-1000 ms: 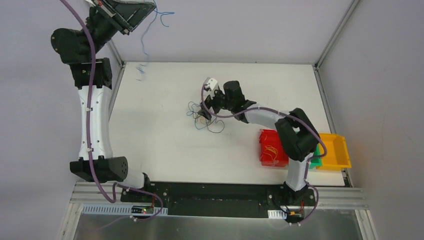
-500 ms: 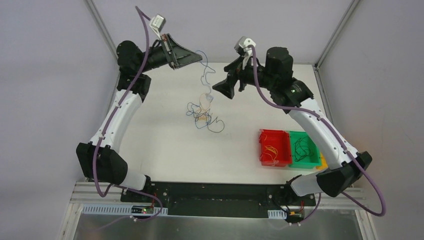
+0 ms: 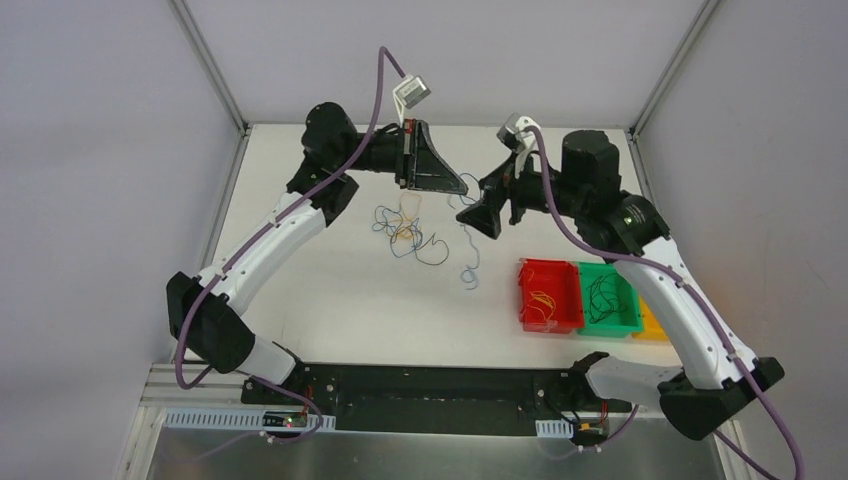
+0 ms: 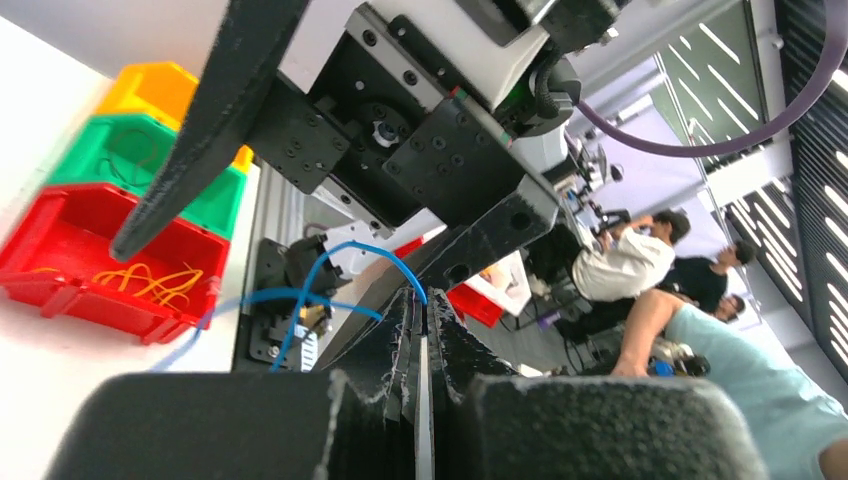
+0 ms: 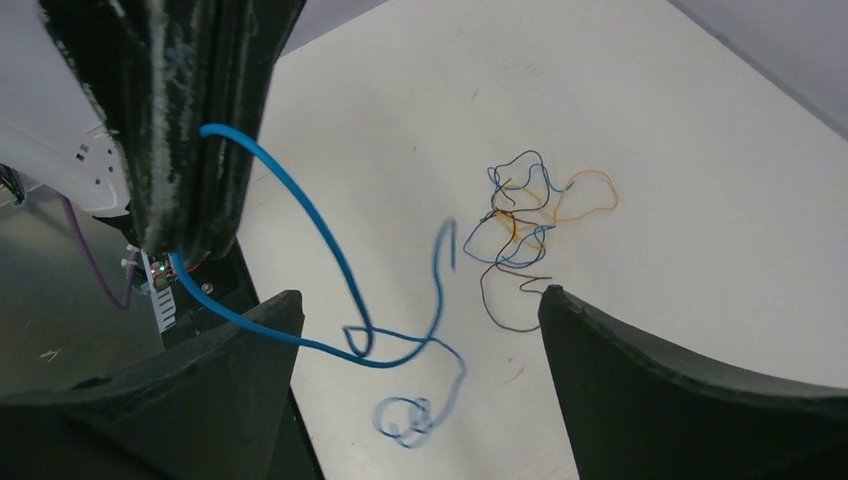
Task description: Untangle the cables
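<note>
A tangle of thin blue, black and yellow-orange cables [image 3: 405, 228] lies on the white table; the right wrist view shows the same tangle [image 5: 530, 220]. My left gripper [image 3: 456, 188] is shut on one blue cable [image 3: 466, 281], which hangs clear of the tangle and curls in the air above the table. In the left wrist view that blue cable [image 4: 330, 290] leaves the shut left gripper [image 4: 425, 295]. My right gripper [image 3: 490, 215] hovers just right of it, open and holding nothing. In its own view the right gripper [image 5: 420, 300] has the blue cable [image 5: 318, 228] dangling between its spread fingers.
A red bin [image 3: 545, 295] holding yellow-orange wires and a green bin [image 3: 610, 298] holding black wires stand at the right. A yellow bin [image 3: 650, 322] is partly hidden behind my right arm. Frame posts edge the table.
My left arm swung from the far left corner to the table's middle, carrying the blue cable with it. My right arm rose off the tangle and drew back to the right.
</note>
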`<state>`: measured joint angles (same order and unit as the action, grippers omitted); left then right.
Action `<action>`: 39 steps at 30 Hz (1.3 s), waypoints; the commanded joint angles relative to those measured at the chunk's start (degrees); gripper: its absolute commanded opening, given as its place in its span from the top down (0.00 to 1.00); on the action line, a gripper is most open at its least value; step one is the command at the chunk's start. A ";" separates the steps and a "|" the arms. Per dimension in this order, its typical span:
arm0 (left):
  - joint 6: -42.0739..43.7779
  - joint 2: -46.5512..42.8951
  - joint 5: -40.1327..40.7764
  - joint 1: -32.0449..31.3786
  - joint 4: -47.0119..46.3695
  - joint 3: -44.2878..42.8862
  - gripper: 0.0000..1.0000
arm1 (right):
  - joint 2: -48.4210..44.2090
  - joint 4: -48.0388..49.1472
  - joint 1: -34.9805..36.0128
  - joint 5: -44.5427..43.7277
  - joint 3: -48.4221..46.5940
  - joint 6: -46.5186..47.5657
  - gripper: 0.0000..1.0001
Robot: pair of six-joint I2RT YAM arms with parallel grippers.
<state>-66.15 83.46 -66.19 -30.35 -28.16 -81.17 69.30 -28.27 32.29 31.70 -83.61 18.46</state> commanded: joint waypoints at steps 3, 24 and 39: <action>1.69 3.18 -2.57 -3.94 -1.20 -4.29 1.00 | -8.49 4.63 0.09 -4.00 5.30 -1.60 0.29; 19.81 1.91 -1.27 2.50 20.95 -7.71 0.01 | -10.45 -31.78 -19.62 -17.05 -10.05 3.96 1.00; 27.06 -4.69 1.70 8.54 27.23 -0.52 0.01 | 0.36 -51.27 -59.85 -15.62 -19.45 22.22 1.00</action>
<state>-42.06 81.78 -65.32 -21.69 -0.95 -82.81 70.02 -74.70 -20.14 12.97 -101.45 33.30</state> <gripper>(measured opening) 0.990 0.010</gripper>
